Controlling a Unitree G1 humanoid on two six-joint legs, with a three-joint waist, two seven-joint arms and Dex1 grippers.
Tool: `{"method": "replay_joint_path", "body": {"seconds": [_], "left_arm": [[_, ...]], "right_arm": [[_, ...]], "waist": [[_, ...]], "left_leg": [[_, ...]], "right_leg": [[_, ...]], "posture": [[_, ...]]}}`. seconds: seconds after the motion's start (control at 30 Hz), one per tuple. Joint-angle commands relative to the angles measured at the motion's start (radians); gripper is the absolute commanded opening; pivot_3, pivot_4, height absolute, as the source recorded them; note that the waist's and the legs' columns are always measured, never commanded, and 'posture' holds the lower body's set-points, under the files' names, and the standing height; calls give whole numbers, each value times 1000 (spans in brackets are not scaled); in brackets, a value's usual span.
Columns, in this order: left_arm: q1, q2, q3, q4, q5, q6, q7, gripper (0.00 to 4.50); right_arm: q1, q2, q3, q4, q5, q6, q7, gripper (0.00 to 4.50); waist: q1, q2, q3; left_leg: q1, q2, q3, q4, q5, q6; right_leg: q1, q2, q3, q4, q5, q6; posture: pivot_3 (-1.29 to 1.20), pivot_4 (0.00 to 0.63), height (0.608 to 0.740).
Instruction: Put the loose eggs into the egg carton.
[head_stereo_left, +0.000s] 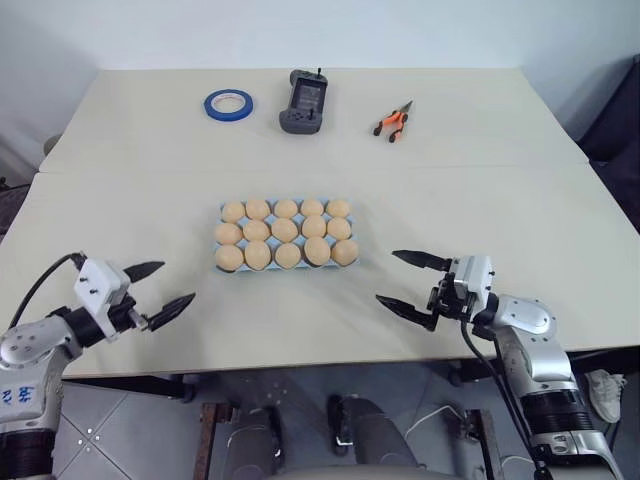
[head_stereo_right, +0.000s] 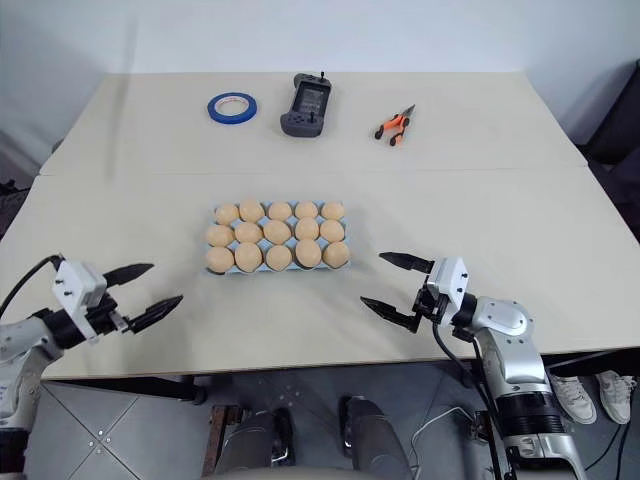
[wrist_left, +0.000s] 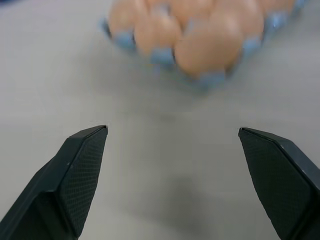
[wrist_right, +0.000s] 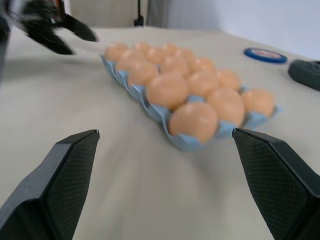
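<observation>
The light-blue egg carton (head_stereo_left: 300, 268) lies flat in the middle of the table, and tan eggs (head_stereo_left: 286, 232) sit in several cups across all three rows. No loose eggs are in view on the table around it. My left gripper (head_stereo_left: 178, 282) hovers near the front edge, left of the carton, open with nothing between its fingers. My right gripper (head_stereo_left: 385, 276) hovers to the right of the carton, also open and empty. The right wrist view looks at the carton's (wrist_right: 150, 107) near corner and shows the left gripper (wrist_right: 55, 32) beyond it. In the left wrist view the carton (wrist_left: 162, 56) lies ahead of the open fingers.
At the back of the table lie a blue tape ring (head_stereo_left: 229, 104), a dark handheld controller (head_stereo_left: 303, 102) and orange-handled pliers (head_stereo_left: 393, 121). A seam between two tabletops runs across behind the carton. The front edge of the table lies just under both grippers.
</observation>
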Motion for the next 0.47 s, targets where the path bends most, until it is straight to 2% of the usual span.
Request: {"method": "replay_joint_path", "body": {"seconds": [0.03, 0.3, 0.4, 0.47], "left_arm": [[12, 15, 8, -21, 3, -34, -27, 4474], [-3, -30, -43, -77, 17, -27, 3, 4474], [5, -30, -45, -93, 16, -20, 7, 4474], [11, -32, -39, -101, 33, -32, 32, 4474]], "right_arm": [[-7, -15, -35, 6, -2, -13, -17, 4500], [-25, -24, -43, 31, 12, -13, 15, 4500], [-35, -20, -42, 41, 12, -14, 24, 4500], [-43, -15, -39, 46, 10, -14, 25, 4500]], "waist": [[2, 0, 0], [-2, 0, 0], [-5, 0, 0], [-5, 0, 0]], "left_leg": [[0, 0, 0, 0, 0, 0], [0, 0, 0, -1, 0, 0], [0, 0, 0, -1, 0, 0], [0, 0, 0, -1, 0, 0]], "right_leg": [[0, 0, 0, 0, 0, 0], [1, 0, 0, -2, 1, 3], [1, 1, 0, -1, 9, 15], [1, 1, 0, -1, 9, 15]], "posture": [[0, 150, 740], [0, 150, 740], [0, 150, 740], [0, 150, 740]]}}
